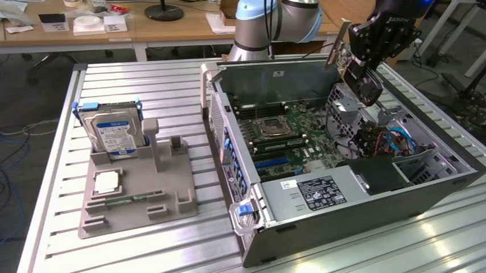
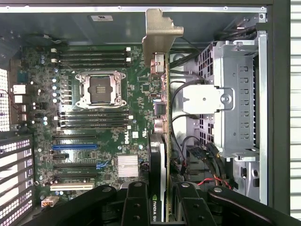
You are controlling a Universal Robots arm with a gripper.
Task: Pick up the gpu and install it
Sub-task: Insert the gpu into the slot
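The gripper (image 1: 370,61) is pinching the gpu (image 1: 363,85) by one end. The jaws are only partly spread, pressed on the card's two faces. In the wrist view the black fingers (image 2: 136,205) sit either side of the card (image 2: 161,150), which shows edge-on with its silver bracket (image 2: 162,33) at the far end. The card hangs tilted over the open computer case (image 1: 436,190), above the drive-cage side and clear of the motherboard (image 1: 285,133), so it isn't seated in a slot yet.

The case lies on its side on a slatted aluminium table (image 1: 152,79). On the exterior view's left sits a grey holder tray (image 1: 140,196), well apart from the case. A hard drive (image 1: 114,133) stands upright in it, with a CPU chip (image 1: 106,182) and a memory stick (image 1: 125,200) lying flat. Wooden desks (image 1: 174,28) run along behind, with the arm (image 1: 266,23) in front of them.
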